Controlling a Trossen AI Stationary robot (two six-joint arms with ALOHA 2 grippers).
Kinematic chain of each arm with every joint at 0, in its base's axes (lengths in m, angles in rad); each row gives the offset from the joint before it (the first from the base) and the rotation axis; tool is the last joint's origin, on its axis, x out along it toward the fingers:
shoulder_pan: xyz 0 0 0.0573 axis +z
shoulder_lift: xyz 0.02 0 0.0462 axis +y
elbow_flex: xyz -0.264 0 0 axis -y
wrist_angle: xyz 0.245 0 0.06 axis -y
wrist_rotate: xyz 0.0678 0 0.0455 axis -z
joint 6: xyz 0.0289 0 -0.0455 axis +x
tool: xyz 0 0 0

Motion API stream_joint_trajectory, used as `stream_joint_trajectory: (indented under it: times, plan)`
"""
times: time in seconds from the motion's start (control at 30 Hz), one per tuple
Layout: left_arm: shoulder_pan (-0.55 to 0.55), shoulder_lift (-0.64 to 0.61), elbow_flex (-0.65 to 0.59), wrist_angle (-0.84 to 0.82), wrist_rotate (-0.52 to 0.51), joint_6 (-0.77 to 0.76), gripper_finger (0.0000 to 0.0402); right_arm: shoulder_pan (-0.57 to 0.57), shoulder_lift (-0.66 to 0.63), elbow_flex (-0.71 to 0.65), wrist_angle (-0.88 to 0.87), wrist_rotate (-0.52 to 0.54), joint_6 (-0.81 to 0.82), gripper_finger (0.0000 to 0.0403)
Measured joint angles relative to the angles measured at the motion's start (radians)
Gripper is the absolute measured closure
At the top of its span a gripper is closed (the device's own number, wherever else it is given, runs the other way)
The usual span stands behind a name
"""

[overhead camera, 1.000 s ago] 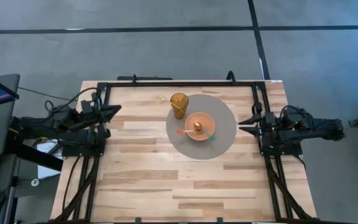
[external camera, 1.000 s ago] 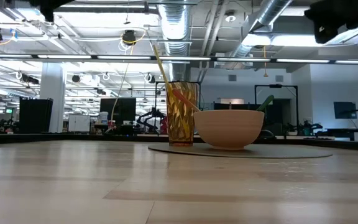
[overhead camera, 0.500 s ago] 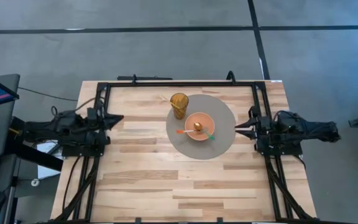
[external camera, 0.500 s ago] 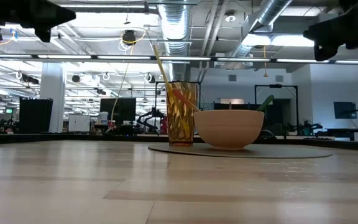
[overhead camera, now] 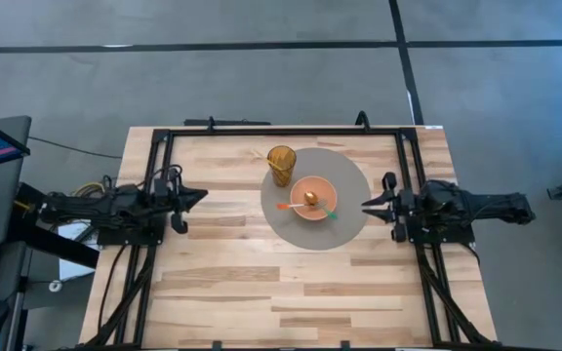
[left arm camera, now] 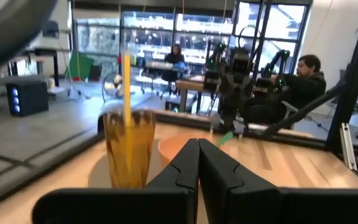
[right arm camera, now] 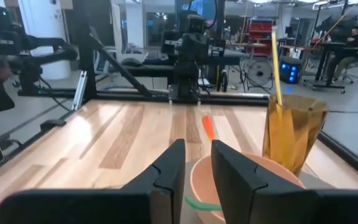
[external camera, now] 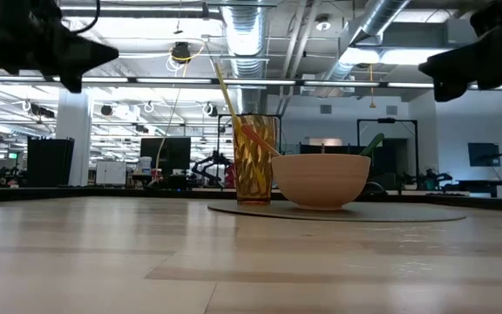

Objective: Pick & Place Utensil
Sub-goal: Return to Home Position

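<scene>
Bowl (overhead camera: 313,198) has left gripper (overhead camera: 201,196) on one side, closed and empty, well clear; right gripper (overhead camera: 367,205) opposite, nearer, apparently slightly parted, empty.

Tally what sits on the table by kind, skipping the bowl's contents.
gray mat: 1
orange bowl: 1
brown cup: 1
yellow straw: 1
Total: 4

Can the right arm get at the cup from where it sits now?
Probably yes, but not straight across: the bowl sits partly between the right gripper and the cup, so a low reach would likely clip it. Coming in from above looks free, minding the straw standing in the cup.
</scene>
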Motion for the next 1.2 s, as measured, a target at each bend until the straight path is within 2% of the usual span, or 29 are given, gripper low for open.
stream_joint_trajectory:
  times: [0.17, 0.43, 0.6, 1.2]
  plan:
    - [0.000, -0.020, -0.058, -0.001, 0.006, -0.026, 0.0395, 0.000, 0.000, -0.006, 0.002, 0.000, 0.011, 0.0331]
    - [0.000, -0.005, -0.058, 0.008, 0.009, -0.011, 0.0392, 0.000, 0.000, -0.063, 0.085, 0.049, 0.009, 0.0331]
    - [0.000, 0.002, -0.058, 0.009, 0.009, -0.012, 0.0393, 0.001, 0.005, -0.063, 0.084, 0.050, 0.060, 0.0331]
    - [0.000, 0.003, -0.057, 0.017, 0.009, -0.012, 0.0389, 0.001, 0.005, -0.063, 0.082, 0.049, 0.046, 0.0331]
